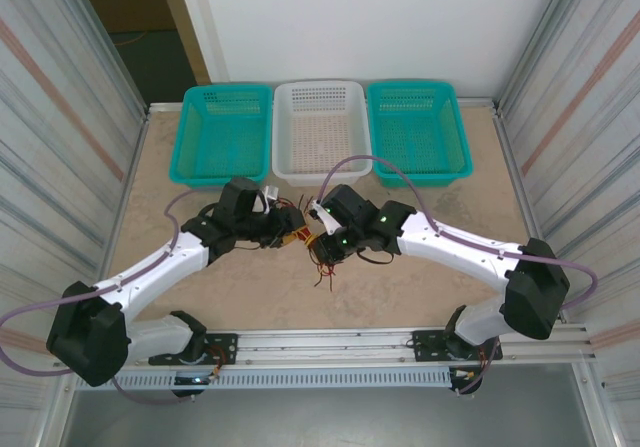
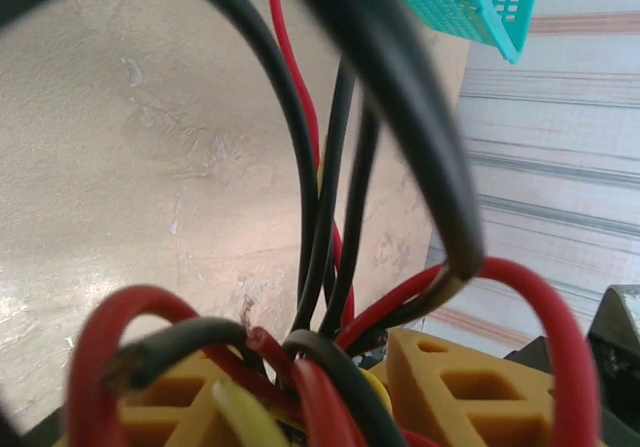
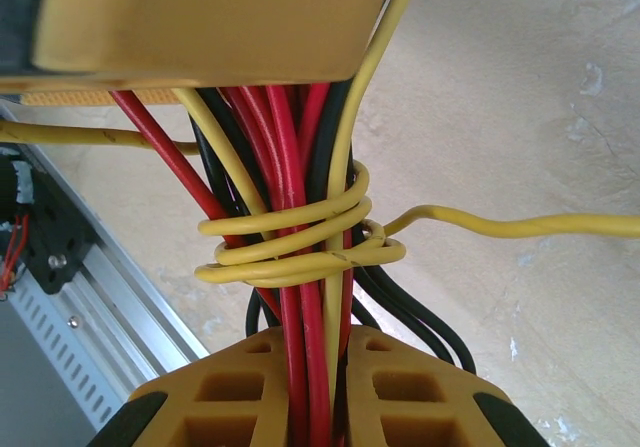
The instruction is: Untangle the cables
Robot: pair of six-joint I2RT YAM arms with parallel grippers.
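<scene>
At surface [image 1: 260,302] centre, your right end effector [image 3: 335,352] pinches the cables [image 3: 290,167] beside their yellow tie [image 3: 280,252]; they run toward the left end effector [image 2: 310,387], whose grip you cannot tell.

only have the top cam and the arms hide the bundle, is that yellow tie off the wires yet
observer: No. The thin yellow wire tie is looped about three times around the bundle of thin red, black and yellow wires.
operator: where's the right arm gripping
observer: Its orange fingers are shut on the bundle right next to the tie.
operator: any loose end
observer: Yes, the tie's free end sticks out sideways, clear of the fingers.
</scene>
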